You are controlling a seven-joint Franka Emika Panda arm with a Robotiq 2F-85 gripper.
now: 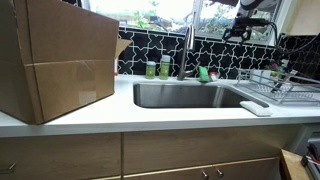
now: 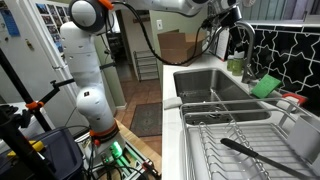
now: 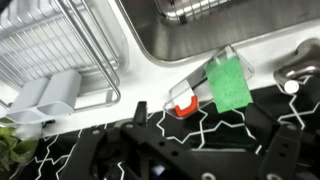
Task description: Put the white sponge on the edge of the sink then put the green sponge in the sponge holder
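The green sponge (image 1: 204,73) stands in a clear sponge holder (image 3: 190,95) behind the sink, against the black tiled wall. It also shows in an exterior view (image 2: 265,86) and in the wrist view (image 3: 228,82). The white sponge (image 1: 255,108) lies on the counter at the sink's front right edge. My gripper (image 1: 245,27) hangs high above the back of the counter, to the right of the faucet, and also shows in an exterior view (image 2: 228,20). In the wrist view its dark fingers (image 3: 205,125) are spread apart and hold nothing, well above the green sponge.
A large cardboard box (image 1: 55,60) stands on the counter beside the steel sink (image 1: 185,95). The faucet (image 1: 187,50) and two green bottles (image 1: 157,68) stand behind the sink. A wire dish rack (image 1: 285,85) with a black utensil (image 2: 255,155) fills the other side.
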